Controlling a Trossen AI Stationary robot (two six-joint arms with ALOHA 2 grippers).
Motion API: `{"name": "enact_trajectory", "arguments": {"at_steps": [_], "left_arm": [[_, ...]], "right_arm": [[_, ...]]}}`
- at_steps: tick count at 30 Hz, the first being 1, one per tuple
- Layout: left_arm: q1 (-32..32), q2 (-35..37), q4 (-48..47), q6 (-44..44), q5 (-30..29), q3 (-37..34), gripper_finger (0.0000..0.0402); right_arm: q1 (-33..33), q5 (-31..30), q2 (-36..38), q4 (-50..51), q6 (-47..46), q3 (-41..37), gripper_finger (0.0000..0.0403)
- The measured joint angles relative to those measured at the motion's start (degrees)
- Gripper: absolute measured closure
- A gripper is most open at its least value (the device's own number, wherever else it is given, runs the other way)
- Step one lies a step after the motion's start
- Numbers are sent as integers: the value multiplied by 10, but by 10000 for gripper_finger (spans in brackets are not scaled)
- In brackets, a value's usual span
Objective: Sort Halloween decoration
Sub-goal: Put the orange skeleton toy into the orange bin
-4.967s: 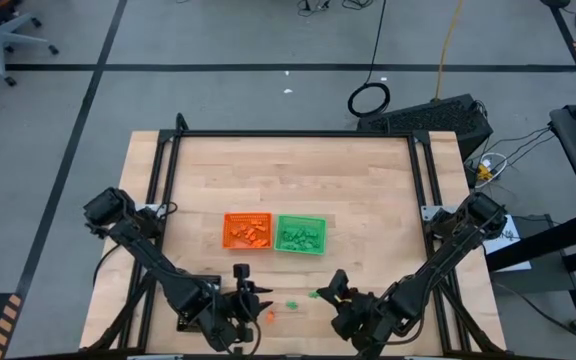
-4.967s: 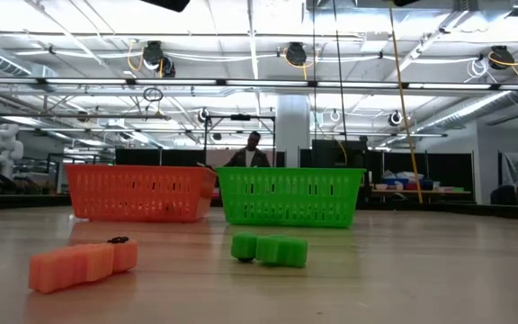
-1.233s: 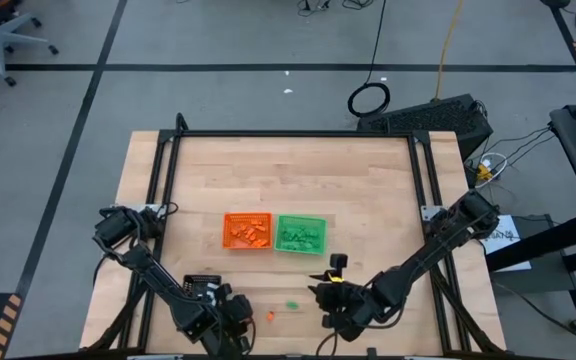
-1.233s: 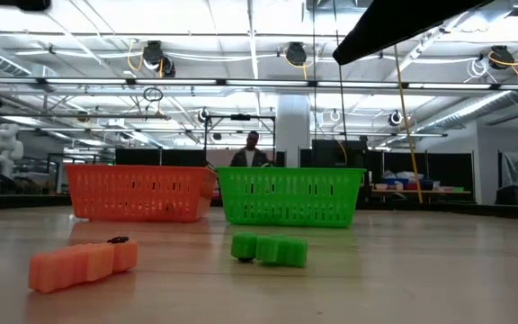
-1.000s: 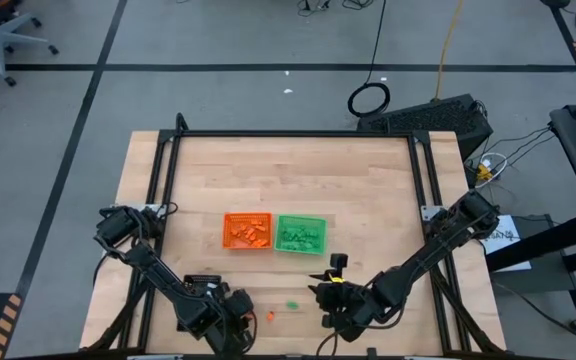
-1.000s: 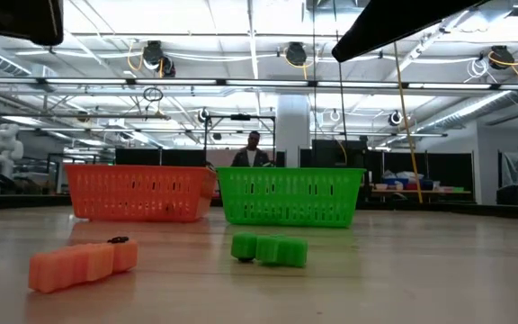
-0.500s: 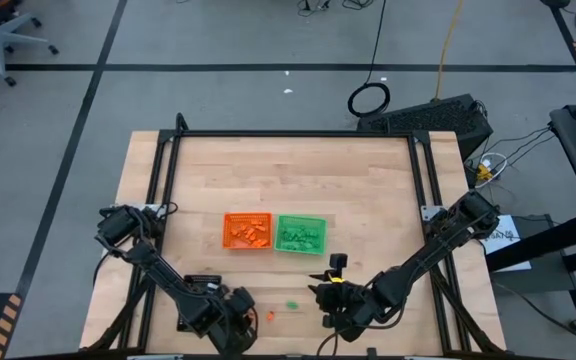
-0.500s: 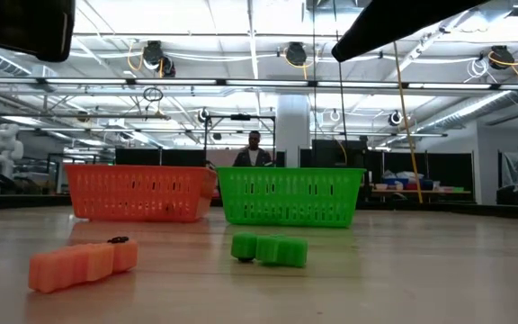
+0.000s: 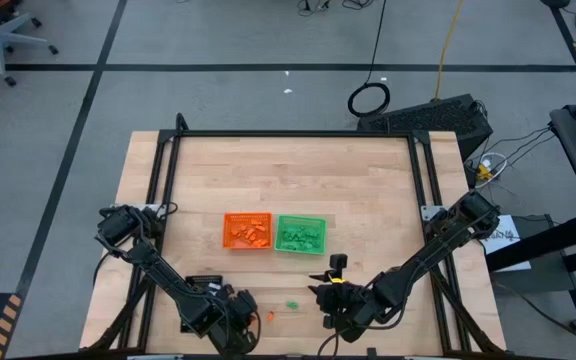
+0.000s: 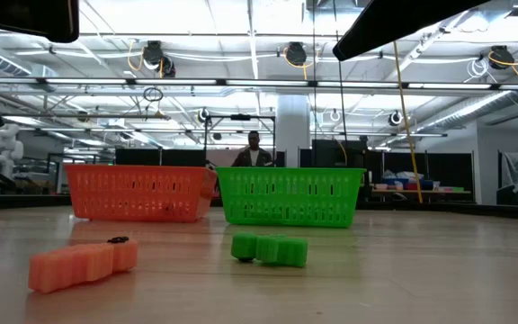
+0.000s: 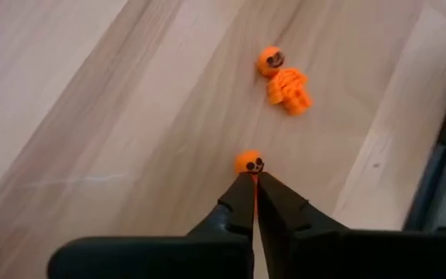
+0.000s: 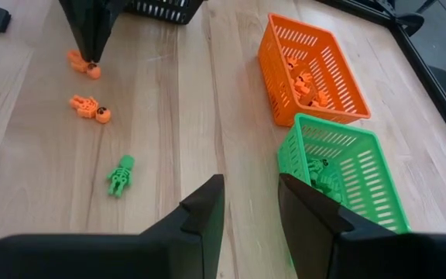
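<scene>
Left wrist view shows the left claw (image 11: 254, 180) shut just above an orange skeleton trinket (image 11: 248, 162) near the desk's (image 11: 91, 116) front edge; open and grip it, then lift straight up, gently.

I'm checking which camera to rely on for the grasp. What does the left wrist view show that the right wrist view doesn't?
Only the left wrist view gives a close-up of the left gripper closed, an orange figure's head at its tips. Only the right wrist view shows the orange basket, the green basket, a loose green figure and the right gripper, open and empty. Both show the wooden table and a second orange figure lying free.
</scene>
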State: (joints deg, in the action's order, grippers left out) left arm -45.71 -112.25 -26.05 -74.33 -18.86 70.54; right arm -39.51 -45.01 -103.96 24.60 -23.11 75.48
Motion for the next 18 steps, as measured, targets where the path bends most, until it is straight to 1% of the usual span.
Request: {"name": "enact_trajectory", "arguments": {"at_steps": [10,14,18], "left_arm": [[2,8,-25,14,43,0,389],[3,16,-69,22,44,27,389],[3,16,-103,45,20,57,389]], "right_arm": [[0,0,0,-2,0,0,296],[0,0,0,-7,0,0,296],[0,0,0,-9,0,0,296]]}}
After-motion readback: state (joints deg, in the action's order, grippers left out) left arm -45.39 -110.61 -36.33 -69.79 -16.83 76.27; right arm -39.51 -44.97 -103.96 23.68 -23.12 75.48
